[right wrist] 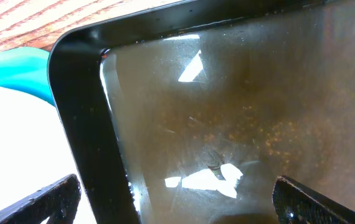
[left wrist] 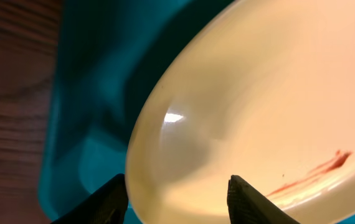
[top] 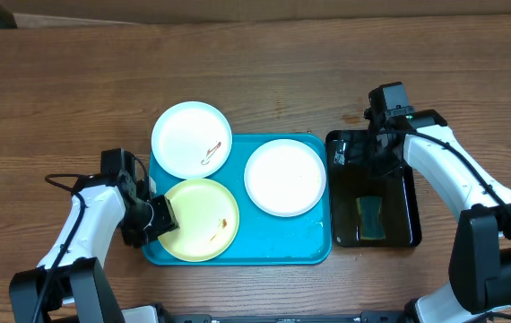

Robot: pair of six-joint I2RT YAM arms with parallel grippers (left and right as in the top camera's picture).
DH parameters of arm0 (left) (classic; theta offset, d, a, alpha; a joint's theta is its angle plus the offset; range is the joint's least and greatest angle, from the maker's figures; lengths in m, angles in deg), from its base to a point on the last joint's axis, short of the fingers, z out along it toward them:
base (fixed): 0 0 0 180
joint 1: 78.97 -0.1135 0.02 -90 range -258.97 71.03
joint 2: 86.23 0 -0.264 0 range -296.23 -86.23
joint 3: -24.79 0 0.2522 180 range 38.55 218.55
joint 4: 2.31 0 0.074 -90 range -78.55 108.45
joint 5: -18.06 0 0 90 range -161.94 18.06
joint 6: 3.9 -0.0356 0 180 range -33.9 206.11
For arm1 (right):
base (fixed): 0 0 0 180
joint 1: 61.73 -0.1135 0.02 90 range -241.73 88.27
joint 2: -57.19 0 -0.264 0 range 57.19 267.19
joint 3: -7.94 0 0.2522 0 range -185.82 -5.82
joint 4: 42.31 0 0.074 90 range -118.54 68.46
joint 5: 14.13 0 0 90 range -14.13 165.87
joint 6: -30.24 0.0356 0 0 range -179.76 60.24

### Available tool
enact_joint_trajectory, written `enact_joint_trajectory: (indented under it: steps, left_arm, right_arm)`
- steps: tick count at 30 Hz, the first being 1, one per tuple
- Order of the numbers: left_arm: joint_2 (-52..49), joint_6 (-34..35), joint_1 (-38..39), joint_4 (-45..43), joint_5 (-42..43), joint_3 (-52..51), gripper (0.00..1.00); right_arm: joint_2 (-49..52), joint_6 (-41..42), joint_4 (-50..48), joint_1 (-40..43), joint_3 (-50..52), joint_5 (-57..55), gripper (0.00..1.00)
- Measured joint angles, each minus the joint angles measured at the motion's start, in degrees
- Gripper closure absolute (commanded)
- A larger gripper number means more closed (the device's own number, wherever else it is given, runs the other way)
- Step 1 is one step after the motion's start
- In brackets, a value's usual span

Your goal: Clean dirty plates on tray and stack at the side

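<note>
Nearest the robot's base, the left tool (top: 161, 218) sits at the left rim of the pale yellow plate (top: 203, 220). This is one of three plates, and it lies in the near-left corner of the turquoise tray (top: 264, 251). In the left wrist view the tool's two dark fingertips (left wrist: 112, 199) stand partly apart. One is over the tray (left wrist: 84, 93), the other over the yellow plate (left wrist: 277, 93), with the rim running between them. I cannot tell whether they pinch the rim or merely straddle it. A thin red-brown smear (left wrist: 314, 171) marks the plate's inner surface.

To the right, just beside the turquoise tray, lies the single black tray (top: 408, 193), narrower and glossy inside. One green-and-yellow sponge (top: 371, 218) rests in its near half.

Farther in, the first white plate (top: 285, 177) lies flat in the right half of the turquoise tray, close to the yellow plate and looking clean. The right tool (top: 383, 152) hangs above the far-left part of the black tray. Its fingers are spread wide and released, with nothing between them. The right wrist view shows the tray's wet, speckled floor (right wrist: 240, 112) below.

Farthest, the second white plate (top: 191, 137) overhangs the turquoise tray's far-left corner, partly above the wooden table (top: 255, 72). It carries a small red smear (top: 211, 152).
</note>
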Motion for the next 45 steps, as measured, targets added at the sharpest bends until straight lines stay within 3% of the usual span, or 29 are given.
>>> enact_joint_trajectory:
  steps: [13,20,24,31,38,41,45]
  left_arm:
    - [0.0,-2.8,8.83,4.92,6.36,0.17,0.28]
    - [-0.13,-4.26,9.07,9.46,2.03,8.59,0.29]
    - [-0.15,-5.44,9.07,2.73,-0.85,10.51,0.53]
    - [-0.59,-7.5,9.07,-4.15,-2.89,8.33,0.52]
    - [-0.68,-7.69,9.07,-8.96,-2.75,3.32,0.56]
    - [-0.68,-7.74,9.07,-10.1,-2.73,1.11,0.63]
    - [-0.7,-7.8,9.07,-9.6,-2.03,-0.55,0.63]
  right_arm:
    - [0.0,0.02,0.0,0.0,0.0,0.0,0.0]
    - [0.0,0.0,0.02,0.0,0.0,0.0,0.0]
    - [0.0,0.02,0.04,0.0,0.0,0.02,0.0]
    - [0.0,0.0,0.04,0.0,0.0,0.04,0.0]
    - [0.0,0.0,0.04,0.0,0.0,0.02,0.0]
    - [0.0,0.0,0.02,0.0,0.0,0.02,0.0]
    - [0.0,0.0,0.04,0.0,0.0,0.02,0.0]
